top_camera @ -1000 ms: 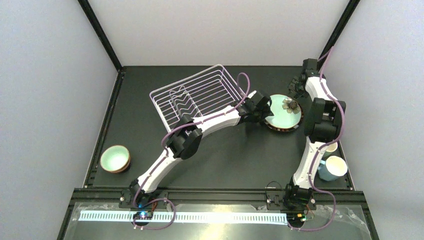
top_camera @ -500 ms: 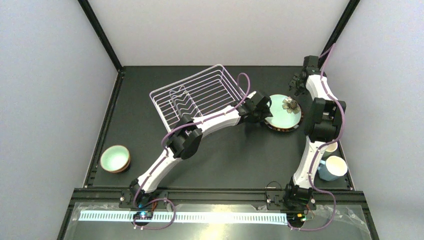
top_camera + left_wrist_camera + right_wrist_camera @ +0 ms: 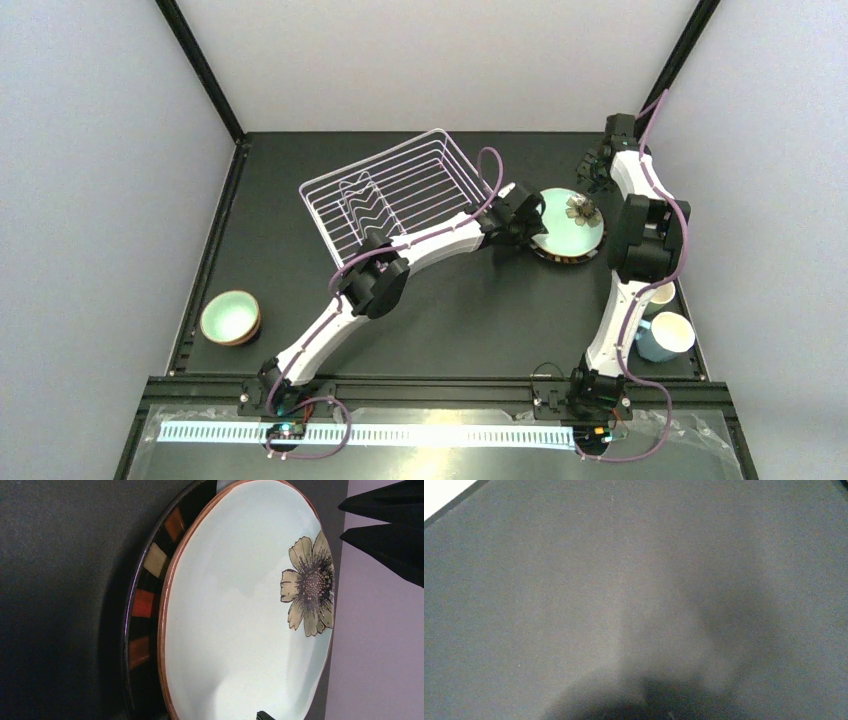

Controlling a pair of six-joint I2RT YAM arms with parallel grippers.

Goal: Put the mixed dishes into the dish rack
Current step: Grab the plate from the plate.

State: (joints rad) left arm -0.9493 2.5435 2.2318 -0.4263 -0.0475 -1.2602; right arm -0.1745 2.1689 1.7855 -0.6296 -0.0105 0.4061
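While the left gripper [image 3: 527,216] stands with its jaws spread wide at the 9 o'clock edge of the round mint-green ceramic plate [image 3: 570,228], nothing is held in it. Whether a finger touches the rim cannot be told. The plate, painted with a brown-petalled flower and resting on a separate dark dish with a rim of orange and cream squares, lies at about 2 o'clock from the table's middle. It is just beside the 4 o'clock corner of the rectangular white wire dish rack [image 3: 395,190] and outside it. The right gripper [image 3: 593,172] hovers near the plate's 12 o'clock edge. In the left wrist view its dark fingers [image 3: 387,510] stand apart with nothing between them. A small mint bowl with a reddish outside [image 3: 230,317] sits at 8 o'clock. A light blue mug [image 3: 668,335] and a paler mug [image 3: 662,294], partly hidden by the right arm, stand at 4 o'clock.
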